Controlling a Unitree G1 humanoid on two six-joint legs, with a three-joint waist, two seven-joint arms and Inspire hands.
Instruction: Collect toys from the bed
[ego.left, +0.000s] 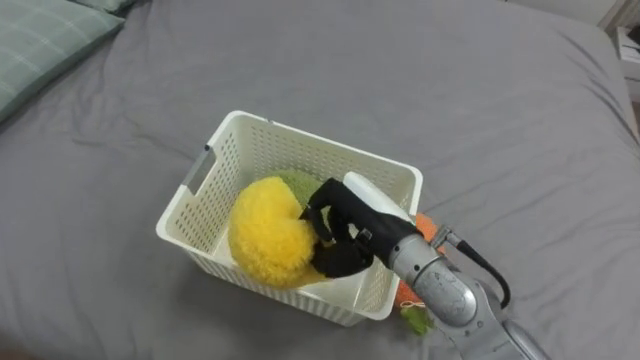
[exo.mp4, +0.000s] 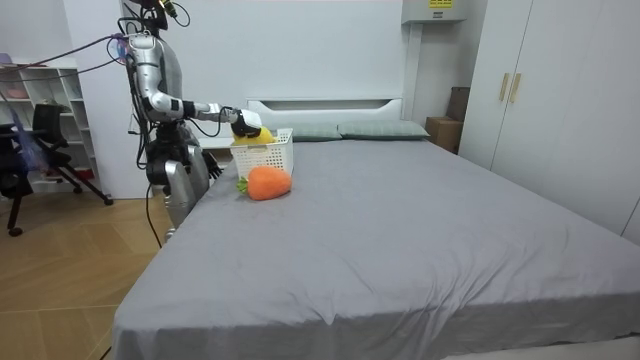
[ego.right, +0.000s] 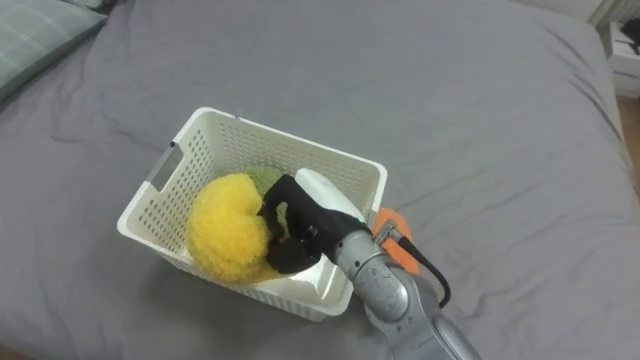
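Nearest me, the orange carrot toy (exo.mp4: 268, 183) lies on the bed (ego.left: 450, 100) just beside the basket (ego.left: 300, 140). I judge it is the one left to collect. My right hand (ego.left: 340, 232) is over the basket, fingers curled round the yellow toy (ego.left: 265, 232), which is above something green (ego.left: 298, 183). Beyond lies a pillow (ego.left: 40, 45).

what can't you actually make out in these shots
- Green toy: in the eye views, mostly hidden inside the basket by the yellow plush toy.
- Orange carrot toy: in the eye views, nearly all of it is behind the right forearm.
- Right hand: its underside is turned away, so its grip on the yellow plush toy is unclear.
- Basket contents: too small in the room view.
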